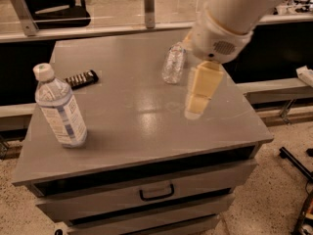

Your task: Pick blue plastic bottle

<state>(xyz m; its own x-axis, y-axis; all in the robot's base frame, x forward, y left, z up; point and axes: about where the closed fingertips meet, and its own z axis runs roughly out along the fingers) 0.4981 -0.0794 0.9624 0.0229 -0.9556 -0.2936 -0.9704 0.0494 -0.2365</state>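
The blue plastic bottle (61, 112) is shown standing upright near the front left corner of the table (142, 136), as seen in the camera view. Its white screw cap (44, 71) is in place, and its white-and-blue label is turned toward the camera. Nothing is in contact with the bottle.

Just behind it and slightly to the right, a dark ridged bar-shaped object (80, 79) is seen lying flat on the table, apart from the bottle. Farther right, toward the rear of the table, a smaller clear bottle (173, 62) without a label is laid on its side.

The tool (193, 111) is pointed downward over the right-centre of the table, well apart from the blue plastic bottle and close beside the smaller clear bottle. It is carried by a white arm (230, 18) that enters from the upper right. Whether the tool is released or clenched cannot be told, and nothing is seen held in it.

Below the table top, a drawer (98, 199) with a dark handle (156, 193) is visible.
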